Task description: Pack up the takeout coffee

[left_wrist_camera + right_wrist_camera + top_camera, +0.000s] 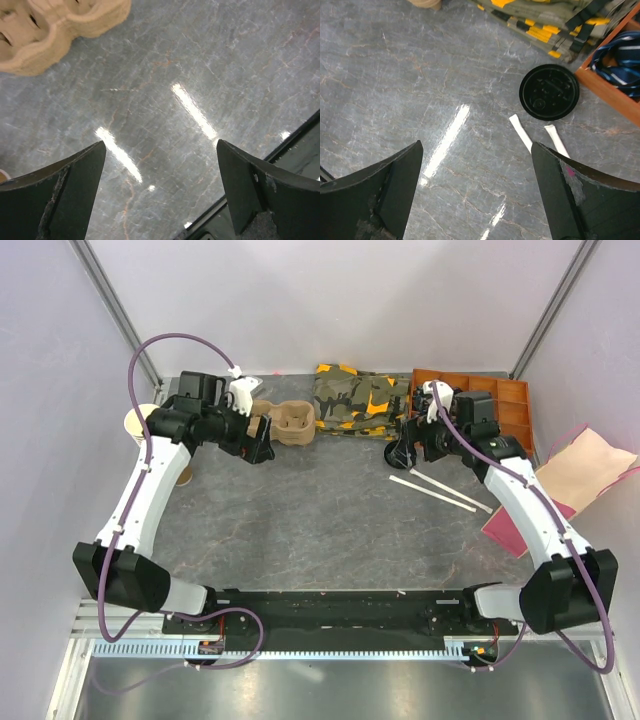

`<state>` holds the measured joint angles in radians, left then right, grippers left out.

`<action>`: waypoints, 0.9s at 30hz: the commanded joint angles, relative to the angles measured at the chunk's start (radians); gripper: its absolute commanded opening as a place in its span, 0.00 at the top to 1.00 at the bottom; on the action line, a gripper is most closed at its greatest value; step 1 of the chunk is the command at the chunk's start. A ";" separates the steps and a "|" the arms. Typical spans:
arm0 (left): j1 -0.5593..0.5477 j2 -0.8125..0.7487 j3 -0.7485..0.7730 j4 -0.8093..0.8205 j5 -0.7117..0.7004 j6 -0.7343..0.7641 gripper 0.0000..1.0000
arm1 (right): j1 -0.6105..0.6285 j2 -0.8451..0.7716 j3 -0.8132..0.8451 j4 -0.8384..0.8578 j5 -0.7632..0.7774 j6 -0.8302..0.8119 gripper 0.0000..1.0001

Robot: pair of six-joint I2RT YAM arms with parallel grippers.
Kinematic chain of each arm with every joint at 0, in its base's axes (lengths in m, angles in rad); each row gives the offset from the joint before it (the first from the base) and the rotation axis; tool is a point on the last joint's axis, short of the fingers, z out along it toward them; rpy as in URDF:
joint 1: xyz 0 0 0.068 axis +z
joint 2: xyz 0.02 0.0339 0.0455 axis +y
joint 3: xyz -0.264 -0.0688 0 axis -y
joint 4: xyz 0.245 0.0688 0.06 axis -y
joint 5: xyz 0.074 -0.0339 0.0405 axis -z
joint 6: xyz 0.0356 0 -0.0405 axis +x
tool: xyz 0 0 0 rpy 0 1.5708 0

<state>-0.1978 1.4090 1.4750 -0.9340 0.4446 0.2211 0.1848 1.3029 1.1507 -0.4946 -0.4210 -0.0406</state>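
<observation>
A grey marbled worktop (pixel 320 530) sits between pale walls. The left fingers (pixel 75 190) stand spread wide above it, holding nothing, with the pulp cup carrier (pixel 55 30) near beyond them. The right fingers (pixel 390 185) are spread wide too, and empty. Just past them lie two white straws (pixel 521 132), then the coffee's black lid (pixel 549 91), flat on the worktop near the orange tray (pixel 615 95) and the camouflage cloth (pixel 545 20). No cup stands under it.

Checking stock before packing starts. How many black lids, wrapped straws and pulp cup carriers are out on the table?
Black lid: 1
Wrapped straws: 2
Pulp cup carrier: 1
Total: 4
</observation>
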 commanded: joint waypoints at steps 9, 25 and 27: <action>-0.003 0.031 0.137 0.138 -0.236 0.174 0.00 | 0.004 0.186 0.196 -0.117 -0.062 -0.035 0.02; 0.006 0.350 0.395 0.054 -0.209 0.659 0.00 | 0.007 0.262 0.239 -0.168 -0.094 -0.076 0.02; 0.018 0.430 0.482 -0.049 -0.147 0.704 0.04 | 0.008 0.269 0.247 -0.168 -0.105 -0.074 0.02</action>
<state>-0.1970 1.7123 1.8160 -0.8288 0.2325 0.7422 0.1860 1.5547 1.3445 -0.6628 -0.4866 -0.0948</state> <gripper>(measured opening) 0.990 0.982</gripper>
